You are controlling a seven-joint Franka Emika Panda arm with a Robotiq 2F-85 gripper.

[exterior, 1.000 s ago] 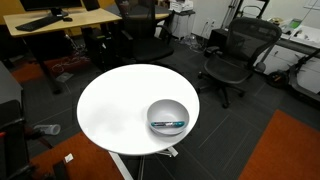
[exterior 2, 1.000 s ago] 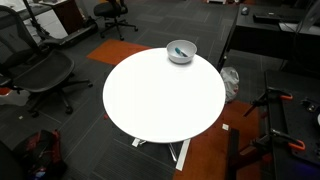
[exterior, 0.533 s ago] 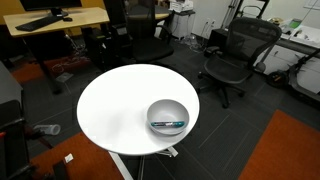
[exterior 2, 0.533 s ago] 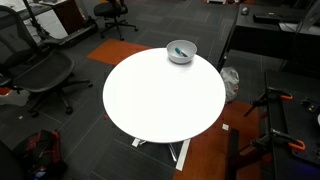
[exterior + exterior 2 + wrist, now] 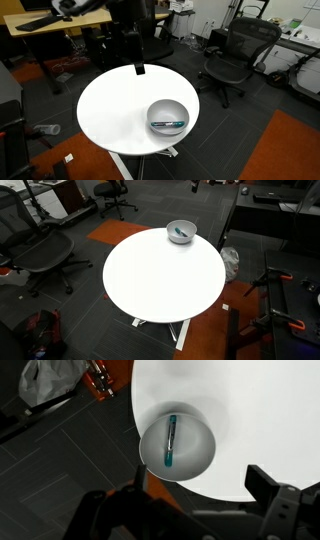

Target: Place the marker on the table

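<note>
In an exterior view the marker is lying inside the bowl, which is sitting on the near right part of the table. The arm is reaching in from the far side. Its gripper is hanging over the table's far edge, well apart from the bowl; how its jaws stand cannot be told here. By my judgement nothing of the task is done yet: the reach, the grasp, the lift out of the bowl and the setting down are all still waiting.

In an exterior view from the opposite side, the bowl is sitting at the far edge of the table, with the marker showing only as a small teal streak in it.

In the wrist view the marker is lying lengthwise in the bowl, close to the rim of the table. The gripper is gaping wide and holding nothing.

Compared with half a second back, the arm is now coming into an exterior view where none was showing. Bowl and marker are lying where they were.
</note>
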